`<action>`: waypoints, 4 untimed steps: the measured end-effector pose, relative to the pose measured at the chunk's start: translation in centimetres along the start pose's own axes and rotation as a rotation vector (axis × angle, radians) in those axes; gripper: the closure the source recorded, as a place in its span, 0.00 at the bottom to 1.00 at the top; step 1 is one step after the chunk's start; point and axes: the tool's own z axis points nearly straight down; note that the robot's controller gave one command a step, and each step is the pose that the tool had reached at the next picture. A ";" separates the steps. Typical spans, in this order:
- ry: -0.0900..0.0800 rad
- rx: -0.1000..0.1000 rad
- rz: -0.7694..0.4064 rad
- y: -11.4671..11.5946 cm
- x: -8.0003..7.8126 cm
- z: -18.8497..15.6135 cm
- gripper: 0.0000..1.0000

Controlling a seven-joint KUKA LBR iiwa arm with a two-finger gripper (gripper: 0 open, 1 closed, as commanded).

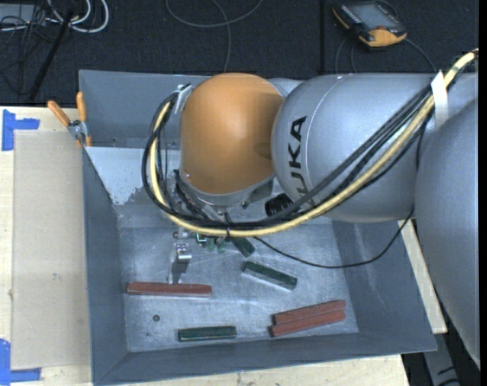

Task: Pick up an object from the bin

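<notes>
Gripper half-hidden beneath orange cover

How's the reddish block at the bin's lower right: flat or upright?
Flat: the reddish block lies lengthwise on the bin floor, touching another reddish block.

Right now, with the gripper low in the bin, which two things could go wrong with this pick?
The gripper sits at the upper edge of the thin reddish-brown bar, which lies flat on the bin floor; so flat a bar may slide away or slip out rather than lift. The dark green bar lies close by on the right; a sideways move might knock it.
</notes>
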 end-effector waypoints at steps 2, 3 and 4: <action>-0.011 -0.004 -0.137 -1.3 -0.2 14.3 1.00; -0.011 -0.005 -0.137 -1.3 -0.2 14.3 1.00; -0.003 -0.001 -0.112 -0.7 -2.8 1.5 1.00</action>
